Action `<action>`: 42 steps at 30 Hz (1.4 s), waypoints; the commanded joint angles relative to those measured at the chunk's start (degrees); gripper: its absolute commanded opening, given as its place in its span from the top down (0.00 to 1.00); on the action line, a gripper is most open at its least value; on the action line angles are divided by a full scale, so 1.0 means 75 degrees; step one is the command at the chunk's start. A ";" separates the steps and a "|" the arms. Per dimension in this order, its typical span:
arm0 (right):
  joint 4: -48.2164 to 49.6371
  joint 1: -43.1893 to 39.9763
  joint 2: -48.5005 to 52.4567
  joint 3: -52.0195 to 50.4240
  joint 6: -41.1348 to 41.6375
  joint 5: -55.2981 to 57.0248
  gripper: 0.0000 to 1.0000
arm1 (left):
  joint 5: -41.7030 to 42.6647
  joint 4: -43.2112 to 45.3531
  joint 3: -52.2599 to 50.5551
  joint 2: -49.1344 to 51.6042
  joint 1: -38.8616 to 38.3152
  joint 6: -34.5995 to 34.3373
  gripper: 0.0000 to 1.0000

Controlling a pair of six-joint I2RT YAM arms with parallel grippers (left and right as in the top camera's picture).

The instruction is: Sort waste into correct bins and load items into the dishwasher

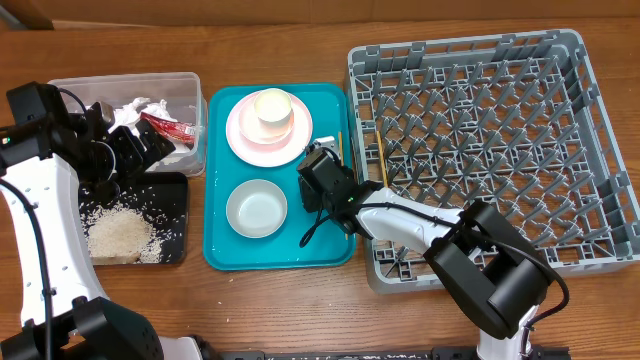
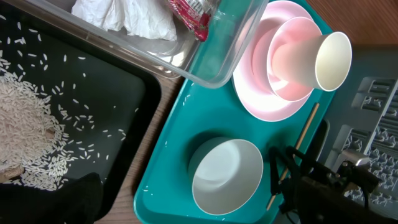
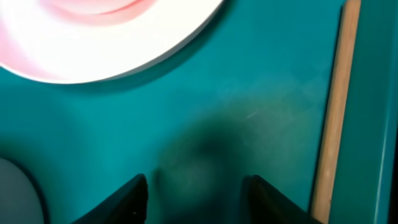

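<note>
Wooden and thin, one chopstick (image 3: 333, 112) lies flat on the large teal plastic serving tray (image 1: 225, 250), close along its right rim, the side nearest the big square grey plastic dish rack (image 1: 470, 130). Its long axis runs away from the robot toward the far edge of the brown wooden surface (image 1: 300, 310), roughly parallel to that rim; which end is the tip I cannot tell. The right tool (image 3: 199, 199) hovers low over bare tray just left of the stick, fingers spread and empty, probably placed there to line up for a pinch across its narrow width. A second pale stick (image 1: 380, 160) appears to lie by the rack's left wall, pointing the same way.

At the tray's far end, the round pale pink plate (image 1: 240, 145) carries a pink bowl (image 2: 289, 62) and a small white cup (image 2: 333, 61); a grey bowl (image 2: 227, 176) stands mouth up, nearer.

The left tool (image 1: 155, 150) hangs where the clear rectangular plastic tub (image 1: 120, 82) meets the flat black tray (image 1: 170, 195); it is spread wide. Crumpled white napkins (image 1: 130, 110) and a red sauce packet (image 1: 168, 128) sit in the tub, and loose white rice (image 1: 120, 235) lies on the black tray, so the waste looks largely sorted.
</note>
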 commanded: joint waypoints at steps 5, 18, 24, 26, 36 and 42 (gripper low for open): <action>0.0017 -0.0012 -0.0737 0.0076 0.0079 0.1058 0.58 | -0.0052 0.0015 0.0157 -0.0146 -0.0082 0.0087 0.00; -0.1157 -0.0029 -0.0720 0.0073 0.1620 0.2372 0.57 | -0.0052 0.0015 0.0157 -0.0146 -0.0082 0.0085 0.00; -0.1110 -0.0029 -0.0487 0.0073 0.1845 0.1918 0.57 | -0.0052 0.0015 0.0157 -0.0146 -0.0082 0.0085 0.00; -0.1040 -0.0029 -0.0289 0.0073 0.1842 0.1827 0.57 | -0.0052 0.0012 0.0157 -0.0146 -0.0082 0.0085 0.00; -0.0755 -0.0029 0.0146 0.0073 0.1839 0.1332 0.53 | -0.0052 0.0015 0.0157 -0.0146 -0.0082 0.0087 0.00; -0.0723 -0.0029 0.0146 0.0076 0.1839 0.1105 0.68 | -0.0052 0.0015 0.0157 -0.0146 -0.0082 0.0085 0.00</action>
